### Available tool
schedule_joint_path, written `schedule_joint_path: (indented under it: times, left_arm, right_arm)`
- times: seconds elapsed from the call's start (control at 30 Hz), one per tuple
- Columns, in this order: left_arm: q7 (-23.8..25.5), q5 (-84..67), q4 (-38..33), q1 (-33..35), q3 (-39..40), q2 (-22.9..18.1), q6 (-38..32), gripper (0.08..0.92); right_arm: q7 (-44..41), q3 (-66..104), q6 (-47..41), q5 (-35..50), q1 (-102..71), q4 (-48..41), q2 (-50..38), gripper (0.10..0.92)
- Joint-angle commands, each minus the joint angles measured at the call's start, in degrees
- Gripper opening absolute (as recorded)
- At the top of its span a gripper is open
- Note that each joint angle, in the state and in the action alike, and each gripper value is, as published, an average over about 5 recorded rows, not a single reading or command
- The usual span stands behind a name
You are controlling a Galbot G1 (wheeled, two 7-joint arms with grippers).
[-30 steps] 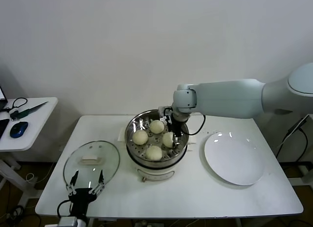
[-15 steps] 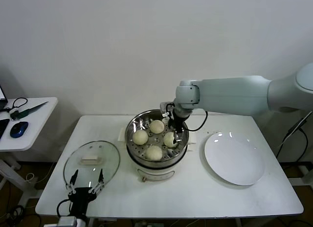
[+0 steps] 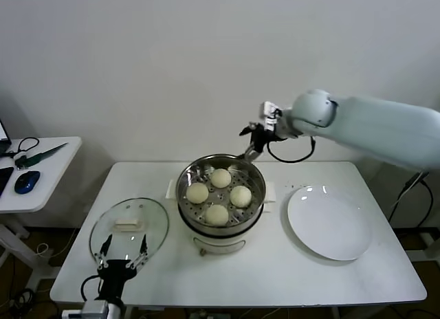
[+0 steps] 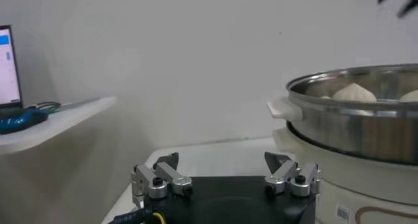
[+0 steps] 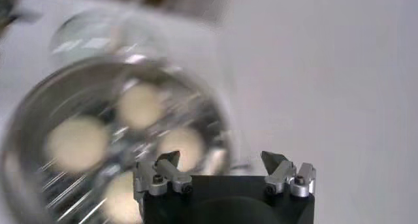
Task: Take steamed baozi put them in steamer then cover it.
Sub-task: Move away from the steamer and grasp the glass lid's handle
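Four steamed baozi (image 3: 218,195) sit in the steamer (image 3: 220,226). Both the right gripper (image 3: 253,141) and left gripper (image 3: 122,254) are spread wide, empty. Next, the glass lid (image 3: 128,228) should be lifted by its handle and kept flat.

Four round cream-white steamed baozi (image 3: 218,195) sit apart inside the uncovered, shiny round stainless-steel steamer (image 3: 220,226) at the table's middle.

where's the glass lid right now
In the head view the glass lid lies flat on the table's left side, beside the steamer, with the open left end effector at its near edge.
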Motion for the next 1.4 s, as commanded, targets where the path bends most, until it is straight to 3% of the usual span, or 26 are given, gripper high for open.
schedule_joint_path:
  times: [0.03,0.13,0.3,0.53,1.0,1.07,1.17,1.27,1.4]
  left_arm:
    - [0.4,-0.49,-0.12,-0.1,0.06,0.47,-0.1,0.823]
    - [0.62,0.88,0.59,-0.95,0.03,1.8,-0.2,0.823]
    - [0.92,4.46,2.09,-2.0,-0.35,3.84,-1.03,0.823]
    - [0.99,8.91,4.84,-2.44,-0.49,5.42,-3.88,0.823]
    - [-0.85,15.95,7.24,-2.69,-0.22,7.93,-6.63,0.823]
    - [-2.96,18.91,7.39,-2.72,-0.2,8.53,-6.72,0.823]
    - [-10.12,32.54,8.83,-3.24,-0.28,9.58,-7.42,0.823]
    - [-17.34,52.06,12.8,-4.24,-0.78,11.01,-8.32,0.823]
    - [-22.22,68.77,19.98,-6.31,-0.45,13.09,-6.51,0.823]
  right_arm:
    - [20.07,77.19,5.71,-8.3,-71.14,13.82,-24.08,0.823]
    - [18.6,101.96,11.18,-14.45,-99.26,16.32,-19.16,0.823]
    - [14.9,116.57,26.57,-21.55,-118.47,15.06,-3.47,0.823]
    - [11.17,120.57,40.99,-24.93,-125.75,8.69,10.04,0.823]
    - [8.36,117.43,46.08,-22.51,-127.66,9.54,21.13,0.823]
    - [8.5,116.08,46.27,-23.32,-127.66,9.69,22.79,0.823]
    - [8.6,114.27,46.57,-24.42,-127.58,9.81,24.98,0.823]
    - [8.65,113.08,46.88,-25.26,-127.51,9.83,26.38,0.823]
    - [8.75,112.54,46.97,-25.53,-127.57,10.07,27.54,0.823]
